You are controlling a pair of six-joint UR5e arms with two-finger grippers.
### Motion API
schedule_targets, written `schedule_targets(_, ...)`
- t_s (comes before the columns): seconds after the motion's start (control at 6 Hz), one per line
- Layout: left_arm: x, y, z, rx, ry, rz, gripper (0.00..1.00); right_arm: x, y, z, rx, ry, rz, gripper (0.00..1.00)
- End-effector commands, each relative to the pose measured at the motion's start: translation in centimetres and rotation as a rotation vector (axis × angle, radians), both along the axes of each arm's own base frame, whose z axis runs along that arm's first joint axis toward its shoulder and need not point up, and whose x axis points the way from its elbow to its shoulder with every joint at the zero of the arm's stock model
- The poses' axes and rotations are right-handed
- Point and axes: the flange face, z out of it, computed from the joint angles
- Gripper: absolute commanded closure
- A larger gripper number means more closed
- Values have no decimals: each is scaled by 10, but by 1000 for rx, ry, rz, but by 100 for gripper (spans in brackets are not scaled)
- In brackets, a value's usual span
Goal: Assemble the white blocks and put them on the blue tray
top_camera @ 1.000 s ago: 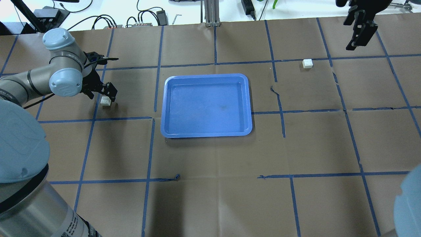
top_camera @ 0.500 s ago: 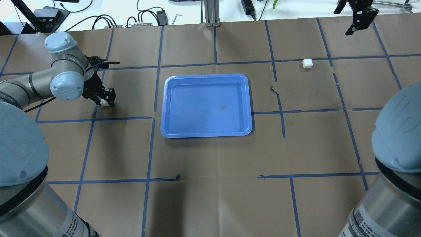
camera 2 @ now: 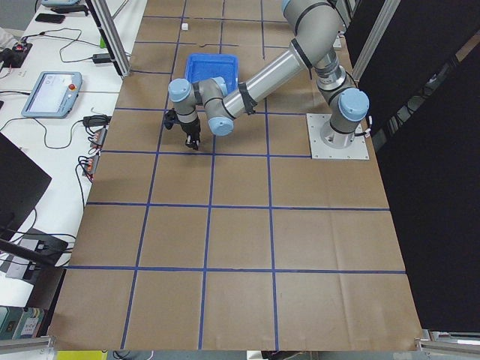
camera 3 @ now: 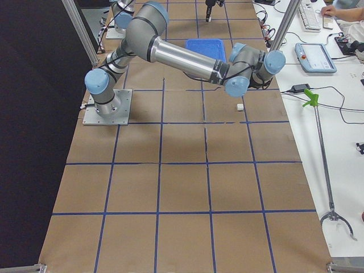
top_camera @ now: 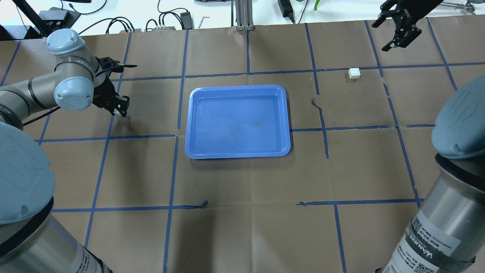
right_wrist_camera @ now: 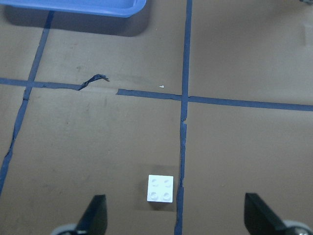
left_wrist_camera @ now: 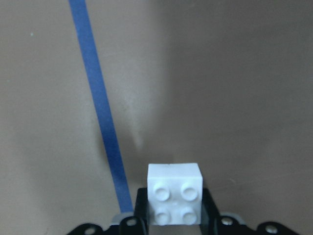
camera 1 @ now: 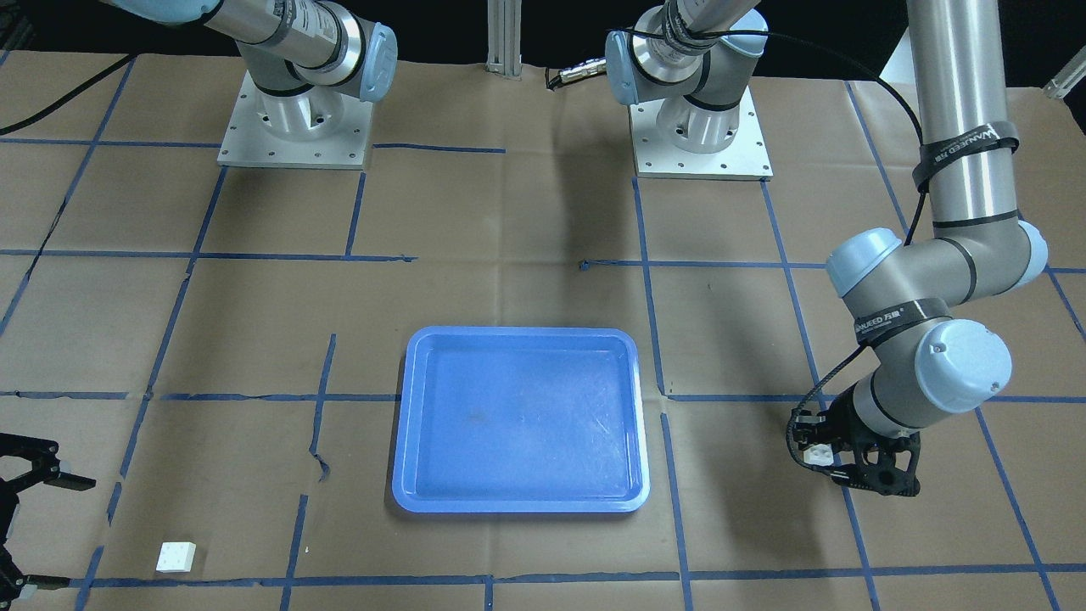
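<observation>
Two white blocks (left_wrist_camera: 174, 193) (top_camera: 354, 73), one blue tray (top_camera: 238, 153), and two grippers (left_wrist_camera: 174, 221) (right_wrist_camera: 178, 220).

- White block (left_wrist_camera: 174, 193), between the left claw's (top_camera: 120, 109) black fingers: plain white.
- Second block (right_wrist_camera: 161, 188), beneath the black right claw (top_camera: 380, 37): white too.
- Tray (top_camera: 237, 88): solid blue.
- Bench (top_camera: 246, 182): brown, gridded with blue tape.

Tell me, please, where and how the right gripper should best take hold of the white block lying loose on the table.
Grip the loose white block by two opposite flat side walls, coming straight down from above. It sits flat with studs up and bare paper all round, and the open right gripper faces down towards it.
</observation>
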Motion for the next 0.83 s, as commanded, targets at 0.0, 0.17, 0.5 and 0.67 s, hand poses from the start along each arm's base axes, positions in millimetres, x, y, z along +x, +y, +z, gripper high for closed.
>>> schedule_targets(0.0,-132,6,29,-46,-6,-303,95,-30,-11,-66,-2,-171,-42,0)
schedule_targets(0.17,-202,20,26,-41,-3,-429,95,-29,-17,-95,10,-228,-59,0)
schedule_targets(0.5,-329,67,15,-33,-1,-792,95,-30,-19,-135,48,-251,-61,0)
schedule_targets(0.67,-347,74,15,-34,1,-873,95,-29,-17,-148,66,-256,-60,0)
